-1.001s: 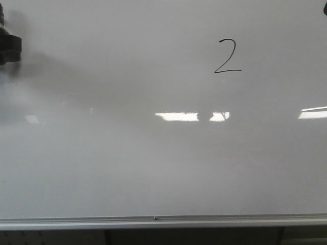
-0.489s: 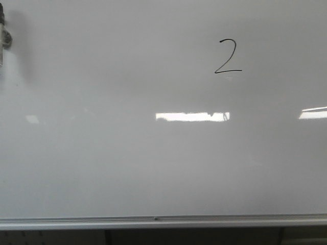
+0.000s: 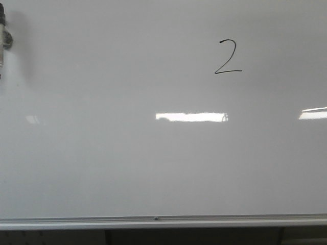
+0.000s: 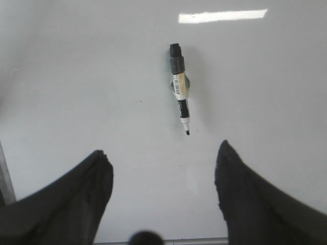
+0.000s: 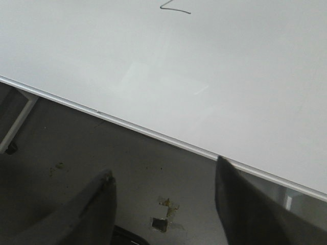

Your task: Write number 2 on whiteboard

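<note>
Filling nearly the whole front view, the whiteboard (image 3: 127, 163) stands before me, glossy and pale, with its silver rail (image 3: 153, 220) along the lower edge and bright light reflections (image 3: 191, 117) across its middle. The 2 (image 3: 228, 56) sits in the upper right part of the board: a thin black digit with a curved top and a flat base stroke, complete in form and small against the surface. Only its base stroke and the lower end of its slanting stroke (image 5: 175, 7) show at the edge of my right wrist view, well apart from the rail (image 5: 153, 135) there. My left gripper (image 4: 163, 191) has its fingers spread wide with nothing between them; it faces the board, and the marker (image 4: 179, 88) rests flat on the board ahead of the fingers, uncapped with the tip bare, near them but not touching. My right gripper (image 5: 163, 196) is likewise spread and holds nothing; it points past the lower edge of the board toward the floor (image 5: 76, 158). At the left edge of the front view a small pale and dark object (image 3: 4, 35) shows; it is the marker. I judge the writing done: the digit is legible and the marker is released. What may remain is capping or stowing the marker, if required.
</note>
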Robot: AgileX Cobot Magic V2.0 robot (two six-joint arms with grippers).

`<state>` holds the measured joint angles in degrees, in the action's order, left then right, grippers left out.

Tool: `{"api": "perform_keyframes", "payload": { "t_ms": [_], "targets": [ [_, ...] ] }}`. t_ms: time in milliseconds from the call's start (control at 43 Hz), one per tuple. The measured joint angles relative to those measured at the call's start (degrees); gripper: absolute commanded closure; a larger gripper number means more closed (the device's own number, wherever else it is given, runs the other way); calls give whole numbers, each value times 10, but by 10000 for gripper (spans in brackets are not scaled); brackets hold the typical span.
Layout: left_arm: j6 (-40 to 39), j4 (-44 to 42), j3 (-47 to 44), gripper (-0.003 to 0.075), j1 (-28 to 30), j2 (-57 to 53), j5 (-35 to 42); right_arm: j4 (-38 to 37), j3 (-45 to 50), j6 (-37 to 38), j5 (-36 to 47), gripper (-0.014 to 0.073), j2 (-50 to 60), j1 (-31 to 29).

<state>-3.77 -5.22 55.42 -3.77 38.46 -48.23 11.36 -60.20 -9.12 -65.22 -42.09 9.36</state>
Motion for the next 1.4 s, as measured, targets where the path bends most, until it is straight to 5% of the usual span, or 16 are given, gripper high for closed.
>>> {"api": "perform_keyframes", "payload": {
  "t_ms": [303, 815, 1234, 1397],
  "targets": [
    [30, 20, 0, 294, -48, -44, -108, -4, 2, 11, -37, 148, 45, 0],
    [-27, -38, -27, 321, -85, -59, -102, -6, 43, 25, 22, 162, 56, 0],
    [-28, -38, -27, 693, -85, -59, -100, -6, 43, 27, 27, 563, 56, 0],
    [-28, -35, -33, 741, -85, -59, -98, -6, 43, 27, 27, 657, 56, 0]
  ]
}}
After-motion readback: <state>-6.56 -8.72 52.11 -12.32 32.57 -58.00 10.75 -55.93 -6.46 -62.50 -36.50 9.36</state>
